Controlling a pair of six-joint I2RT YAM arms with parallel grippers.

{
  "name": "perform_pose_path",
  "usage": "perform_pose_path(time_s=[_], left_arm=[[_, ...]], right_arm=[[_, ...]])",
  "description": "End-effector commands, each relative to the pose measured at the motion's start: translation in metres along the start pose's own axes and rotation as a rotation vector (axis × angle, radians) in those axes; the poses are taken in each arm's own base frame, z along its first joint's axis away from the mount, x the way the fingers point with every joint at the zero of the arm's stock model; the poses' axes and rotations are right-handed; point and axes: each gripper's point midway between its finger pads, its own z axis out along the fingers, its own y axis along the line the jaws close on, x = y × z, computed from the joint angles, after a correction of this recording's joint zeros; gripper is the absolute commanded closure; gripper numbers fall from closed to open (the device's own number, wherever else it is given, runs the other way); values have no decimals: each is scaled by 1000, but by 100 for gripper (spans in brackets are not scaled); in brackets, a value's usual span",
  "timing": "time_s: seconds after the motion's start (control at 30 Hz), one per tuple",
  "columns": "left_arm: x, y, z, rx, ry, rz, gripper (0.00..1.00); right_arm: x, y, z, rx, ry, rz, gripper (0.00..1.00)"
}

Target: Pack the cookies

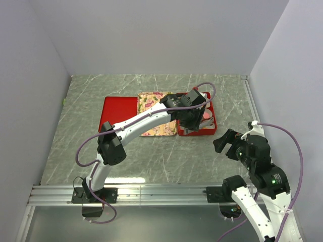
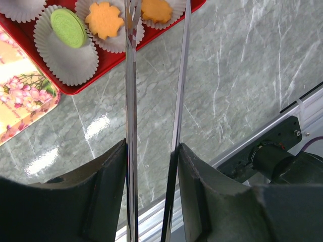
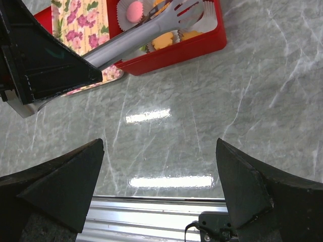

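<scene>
My left gripper [image 1: 191,118] is shut on grey metal tongs [image 3: 146,30], whose two blades [image 2: 130,75] run between its fingers [image 2: 151,146]. The tong tips hover over the red box [image 1: 212,108], slightly apart, with nothing between them. In the box, white paper cups hold cookies: a green one [image 2: 68,27], some orange ones [image 2: 104,20] [image 2: 156,9] and some pink ones [image 3: 134,11]. My right gripper [image 1: 226,143] is open and empty above bare table, right of and nearer than the box [image 3: 186,48]; its jaws [image 3: 159,146] stand wide apart.
A cream floral tray [image 1: 154,113] lies against the box's left side, and a flat red lid [image 1: 118,113] lies left of that. The metal rail [image 1: 161,191] runs along the near table edge. Grey walls enclose the table on three sides.
</scene>
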Motion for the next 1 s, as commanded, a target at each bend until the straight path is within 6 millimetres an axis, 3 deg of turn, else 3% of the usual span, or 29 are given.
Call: perform_pose_path(time_s=[0.0,0.1,0.17,0.27,0.33,0.37,0.4,0.43,0.47,0.5,0.53,0.6,0.63,0.7,0.8,0.97], left_arm=[[-22,-19,-20,66,-75,17,52],[-43,-7,-45,29,-151,-15,51],[-46,5,-55,-1,-170,-40,51],[-54,32,-96,-40,-237,-86,51],[-58,61,-111,-94,-268,-129,51],[-48,80,-108,-137,-248,-151,50],[-56,106,-132,-175,-306,-199,50],[-53,125,-138,-212,-314,-227,49],[-40,148,-135,-266,-289,-268,49],[-39,168,-152,-311,-326,-305,49],[-38,198,-161,-374,-342,-359,48],[-23,231,-175,-458,-354,-404,46],[-21,257,-185,-522,-376,-445,45],[-8,281,-196,-586,-387,-472,43],[10,332,-212,-711,-400,-545,37],[47,393,-214,-821,-328,-652,31]], right_arm=[[-2,3,4,-4,-4,-3,2],[-2,3,4,-5,-3,-3,2],[-2,3,4,-6,1,-4,2],[-2,3,5,-4,2,-6,2],[-2,4,4,-10,2,-7,2],[-2,4,4,-10,0,-5,2],[-2,3,4,-9,0,-4,2],[-2,4,4,-13,0,-6,2],[-2,5,4,-15,0,-5,2],[-2,4,5,-14,1,-7,2],[-2,5,4,-16,0,-8,2],[-2,5,4,-20,3,-11,2],[-1,5,4,-21,4,-10,2],[-2,6,4,-26,1,-12,2],[-2,6,3,-23,-2,-14,2],[-2,6,2,-30,-9,-9,2]])
